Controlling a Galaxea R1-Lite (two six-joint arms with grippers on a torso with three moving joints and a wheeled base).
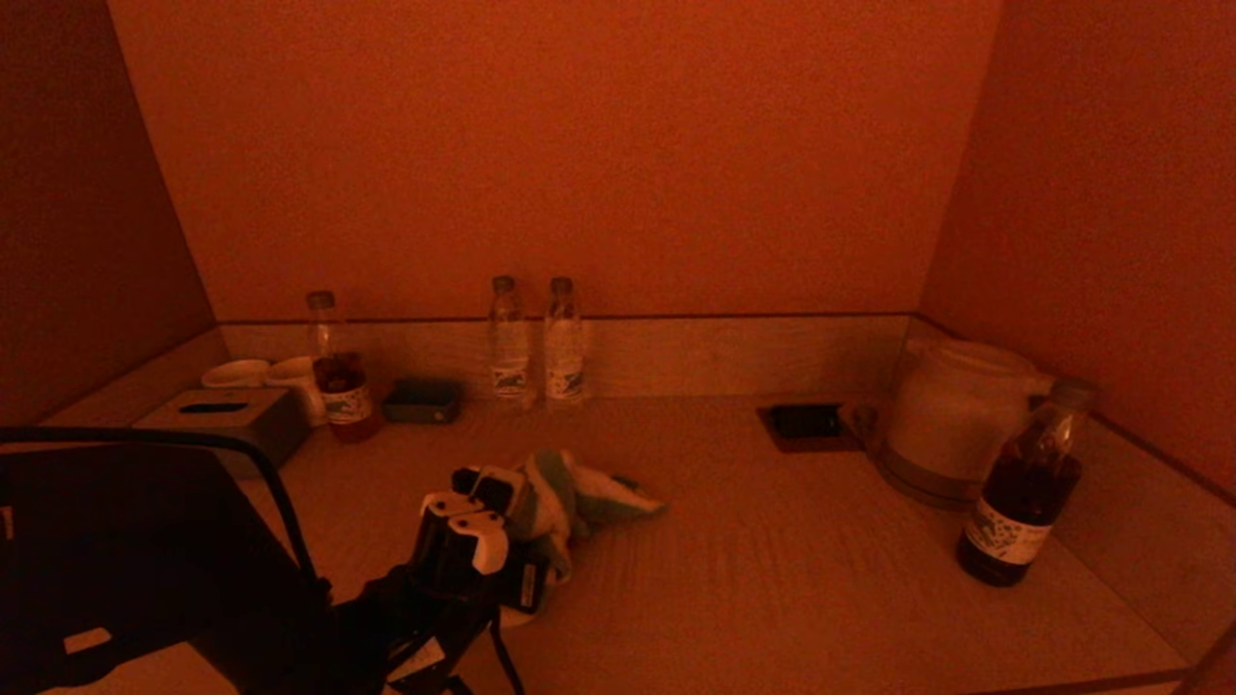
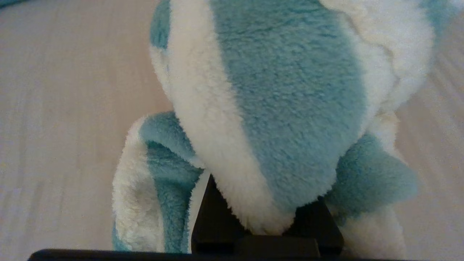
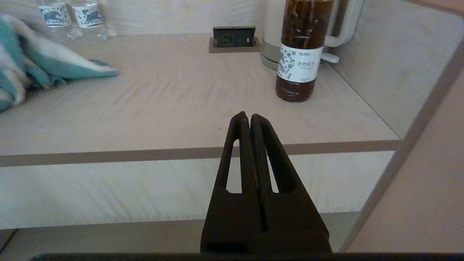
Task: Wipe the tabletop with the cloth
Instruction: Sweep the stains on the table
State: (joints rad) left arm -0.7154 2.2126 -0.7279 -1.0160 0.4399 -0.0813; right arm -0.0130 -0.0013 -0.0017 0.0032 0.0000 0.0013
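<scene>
The teal-and-white fluffy cloth (image 1: 589, 494) lies bunched on the light wooden tabletop (image 1: 772, 560), left of the middle. My left gripper (image 1: 510, 494) reaches in from the front left and is shut on the cloth's near end. In the left wrist view the cloth (image 2: 282, 108) fills most of the frame and covers the fingertips; only the black fingers (image 2: 214, 221) show at their base, with cloth pinched between them. My right gripper (image 3: 249, 116) is shut and empty, parked in front of the table's front edge, out of the head view. The cloth (image 3: 43, 65) shows in its view too.
Along the back stand a tissue box (image 1: 217, 417), cups (image 1: 237, 374), a tea bottle (image 1: 340, 381), a small dark tray (image 1: 422, 401) and two water bottles (image 1: 509, 343). A socket (image 1: 804, 423), a kettle (image 1: 951, 415) and another tea bottle (image 1: 1024, 492) are at the right. Walls close three sides.
</scene>
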